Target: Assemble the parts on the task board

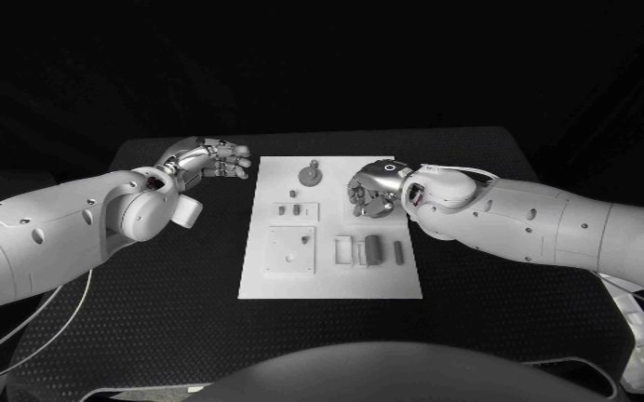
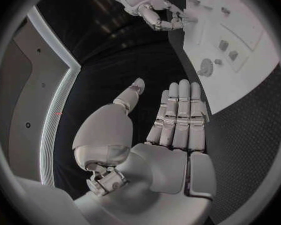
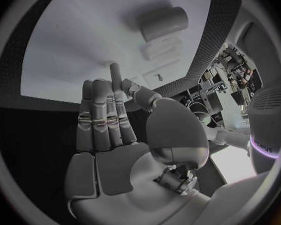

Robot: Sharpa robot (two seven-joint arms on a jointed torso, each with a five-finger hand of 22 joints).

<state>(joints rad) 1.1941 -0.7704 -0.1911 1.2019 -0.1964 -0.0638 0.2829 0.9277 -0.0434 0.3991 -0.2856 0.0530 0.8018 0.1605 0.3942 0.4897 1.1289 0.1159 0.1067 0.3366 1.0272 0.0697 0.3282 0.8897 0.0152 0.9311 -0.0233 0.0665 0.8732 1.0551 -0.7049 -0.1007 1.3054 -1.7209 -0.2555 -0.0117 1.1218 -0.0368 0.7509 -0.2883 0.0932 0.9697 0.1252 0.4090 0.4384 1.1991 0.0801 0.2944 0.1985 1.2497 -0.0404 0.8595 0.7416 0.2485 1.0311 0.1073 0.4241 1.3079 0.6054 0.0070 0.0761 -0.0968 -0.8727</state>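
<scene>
The white task board (image 1: 269,281) lies in the middle of the black table. Grey parts sit on it: a round knob (image 1: 312,176) at the far end, a square plate (image 1: 291,250), pale blocks (image 1: 352,251) and a dark cylinder (image 1: 398,251). My right hand (image 1: 376,188) hovers over the board's far right part. In the right wrist view it pinches a thin grey peg (image 3: 115,71) between thumb and fingers, above the board (image 3: 84,40). My left hand (image 1: 208,158) is off the board's far left corner, fingers straight, holding nothing (image 2: 178,120).
Three small pieces (image 1: 291,207) stand between the knob and the square plate. Black table (image 1: 161,272) surrounds the board on every side. The right wrist view shows a cylinder (image 3: 162,21) and a pale block (image 3: 162,47) beyond the fingers.
</scene>
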